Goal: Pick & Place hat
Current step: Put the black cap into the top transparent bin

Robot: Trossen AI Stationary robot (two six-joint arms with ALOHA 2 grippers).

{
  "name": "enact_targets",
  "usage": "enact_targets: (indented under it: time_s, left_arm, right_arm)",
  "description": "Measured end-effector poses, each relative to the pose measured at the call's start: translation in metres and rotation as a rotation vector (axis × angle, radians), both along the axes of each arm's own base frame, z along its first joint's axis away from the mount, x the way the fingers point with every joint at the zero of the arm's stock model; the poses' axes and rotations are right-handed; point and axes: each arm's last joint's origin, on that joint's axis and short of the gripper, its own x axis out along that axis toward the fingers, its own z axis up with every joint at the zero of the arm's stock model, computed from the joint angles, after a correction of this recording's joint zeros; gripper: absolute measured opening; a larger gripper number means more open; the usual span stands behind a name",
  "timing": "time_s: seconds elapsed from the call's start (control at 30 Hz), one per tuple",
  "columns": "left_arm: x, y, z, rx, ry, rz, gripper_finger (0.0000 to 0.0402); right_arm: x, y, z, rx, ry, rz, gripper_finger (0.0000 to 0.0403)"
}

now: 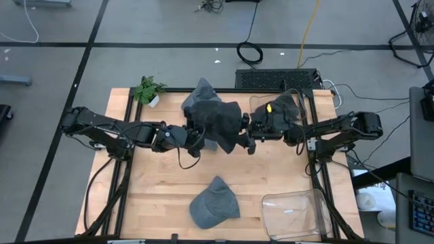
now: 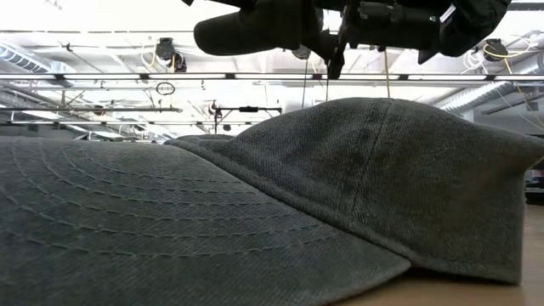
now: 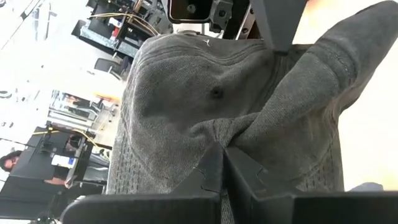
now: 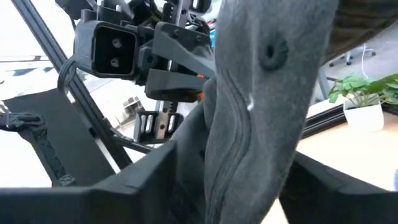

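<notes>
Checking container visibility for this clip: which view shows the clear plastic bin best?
The high view: the clear plastic bin sits whole at the table's near right corner, beside a grey cap. The low and both wrist views do not show it.

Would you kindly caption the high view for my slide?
The left gripper holds a grey hat above the table as the right one closes on it.

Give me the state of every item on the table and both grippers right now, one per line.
Held grey cap: lifted off the table, held by the left gripper.
Left gripper: shut on the held cap's fabric.
Right gripper: partly open, closing on the held cap's opposite side.
Second grey cap: lying flat at the table's near edge, untouched.
Clear plastic bin: empty, beside the second cap.
Potted plant: upright at the far corner.
</notes>
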Motion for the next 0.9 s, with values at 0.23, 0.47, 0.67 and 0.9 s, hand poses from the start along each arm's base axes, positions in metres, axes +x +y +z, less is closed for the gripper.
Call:
enact_targets:
  time_s: [0.23, 0.47, 0.67, 0.9]
  left_arm:
    - [0.000, 0.000, 0.000, -0.017, -0.009, 0.006, 0.0008]
    - [0.000, 0.001, 0.000, -0.117, -0.068, 0.048, 0.0009]
    - [0.001, -0.001, 0.000, -0.217, -0.105, 0.030, 0.0015]
    - [0.005, -0.004, 0.004, -0.343, -0.168, -0.071, 0.0039]
  right_arm:
    - [-0.002, 0.004, 0.007, -0.071, -0.078, 0.110, 0.0020]
    - [-0.013, -0.002, 0.020, -0.090, -0.084, 0.093, 0.0002]
    - [-0.039, -0.015, 0.037, -0.160, -0.012, -0.054, 0.0001]
    - [-0.075, -0.031, 0.051, -0.174, 0.082, -0.205, 0.0001]
